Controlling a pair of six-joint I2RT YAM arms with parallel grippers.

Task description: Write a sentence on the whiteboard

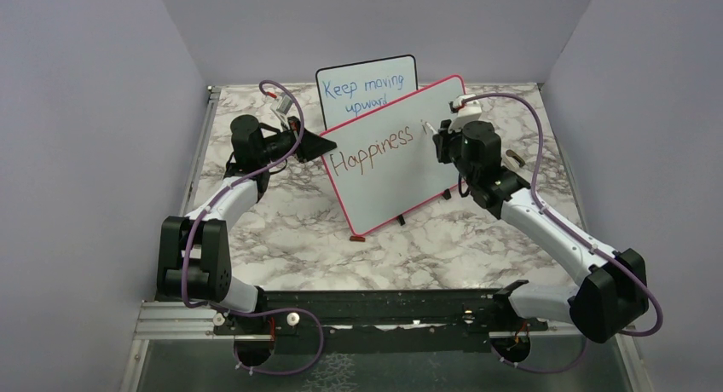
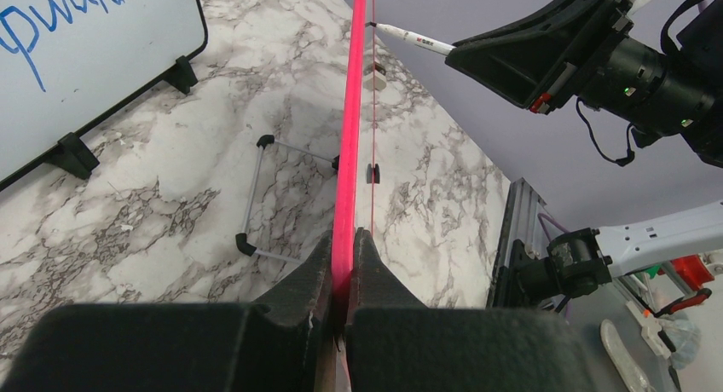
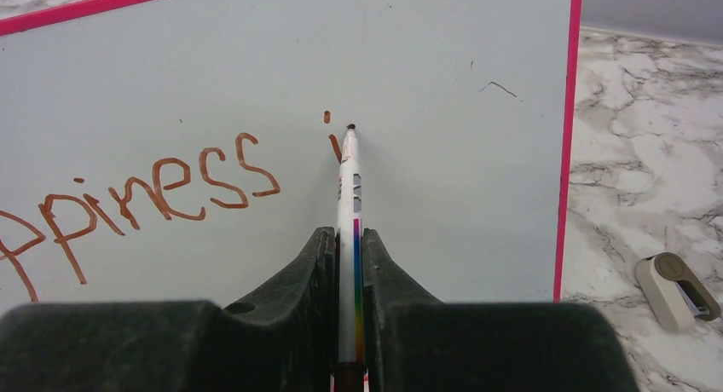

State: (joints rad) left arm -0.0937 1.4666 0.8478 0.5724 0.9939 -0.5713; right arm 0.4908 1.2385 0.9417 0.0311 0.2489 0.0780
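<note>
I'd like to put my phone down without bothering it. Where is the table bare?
The marble table is bare between the whiteboard and the black rail. Further back it's crowded: the left gripper, right gripper and the smaller board.

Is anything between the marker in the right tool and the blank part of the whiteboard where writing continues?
Nothing visible does. The marker, held by the right tool, has its tip at the whiteboard beside the started i; the surface to its right is unobstructed. The left tool clamps the board's opposite edge, away from there.
</note>
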